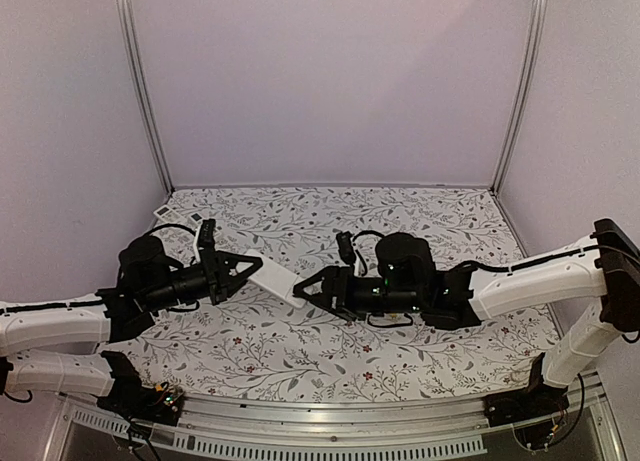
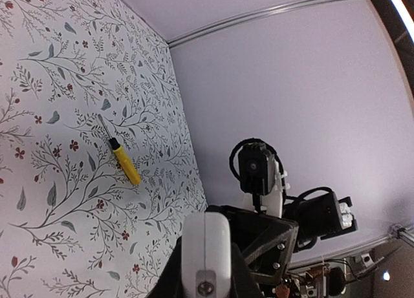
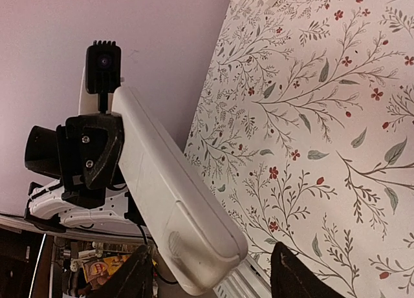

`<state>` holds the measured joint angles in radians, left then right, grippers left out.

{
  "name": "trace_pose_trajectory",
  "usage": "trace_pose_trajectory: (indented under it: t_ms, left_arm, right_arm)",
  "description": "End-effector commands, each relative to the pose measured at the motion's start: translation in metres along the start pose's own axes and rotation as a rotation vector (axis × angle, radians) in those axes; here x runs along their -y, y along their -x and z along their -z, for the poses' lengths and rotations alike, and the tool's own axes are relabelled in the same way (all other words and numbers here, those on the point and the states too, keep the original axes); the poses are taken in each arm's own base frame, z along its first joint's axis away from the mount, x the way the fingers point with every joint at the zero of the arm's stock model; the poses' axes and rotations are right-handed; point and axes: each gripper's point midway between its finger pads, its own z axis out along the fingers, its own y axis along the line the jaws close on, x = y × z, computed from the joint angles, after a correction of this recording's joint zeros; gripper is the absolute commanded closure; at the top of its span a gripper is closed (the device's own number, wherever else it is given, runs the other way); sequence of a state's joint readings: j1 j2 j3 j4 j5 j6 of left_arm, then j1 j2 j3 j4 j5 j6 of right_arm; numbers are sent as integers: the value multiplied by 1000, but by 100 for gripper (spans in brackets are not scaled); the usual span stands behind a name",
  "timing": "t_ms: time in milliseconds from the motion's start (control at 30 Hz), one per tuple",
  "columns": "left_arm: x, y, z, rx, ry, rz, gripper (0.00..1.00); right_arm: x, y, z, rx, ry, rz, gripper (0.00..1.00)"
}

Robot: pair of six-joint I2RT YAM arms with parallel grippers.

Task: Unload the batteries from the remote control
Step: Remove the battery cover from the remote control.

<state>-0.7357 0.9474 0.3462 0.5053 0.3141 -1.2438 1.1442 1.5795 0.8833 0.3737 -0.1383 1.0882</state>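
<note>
Grippers meet at the remote [image 1: 270, 274] above the table [image 1: 420, 221].
The left gripper [image 1: 243, 273] is clamped on one end; the right gripper [image 1: 302, 293] has its fingers [image 3: 294, 275] spread apart on either side of the other end. A screwdriver [image 2: 123, 162] lies flat.

Left pincer [image 1: 248, 269] tight, right pincer [image 1: 303, 289] wide, tip toward tip.

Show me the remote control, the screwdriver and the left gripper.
remote control [image 3: 174, 207]: right wrist view, on the middle of its white body.
screwdriver [image 2: 125, 163]: left wrist view, on its yellow handle.
left gripper [image 1: 248, 271]: top external view, between its fingertips, where they clamp the remote control.
</note>
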Motion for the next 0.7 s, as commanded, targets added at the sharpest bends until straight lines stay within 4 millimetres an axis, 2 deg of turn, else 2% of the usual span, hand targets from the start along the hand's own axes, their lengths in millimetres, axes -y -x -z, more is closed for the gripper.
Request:
trace_pose_trajectory:
  t_ms: [0, 167, 267, 433, 567, 667]
  left_arm:
    - [14, -2, 2, -10, -60, -12, 100]
    - [19, -1, 3, -5, -74, -12, 100]
    - [21, 1, 4, 0, -82, -12, 100]
    - [24, 1, 5, 3, -91, -12, 100]
    - [24, 2, 5, 10, -87, -16, 100]
    - [18, 1, 4, 5, -68, -15, 100]
  right_arm:
    - [-15, 2, -8, -15, 60, 34, 44]
    - [-2, 1, -7, -9, 31, 0, 72]
    - [13, -2, -2, -8, 17, -49, 81]
    - [19, -4, 4, -5, 34, -89, 81]
    - [15, -3, 6, -4, 43, -84, 73]
    - [12, -2, 6, -8, 53, -79, 72]
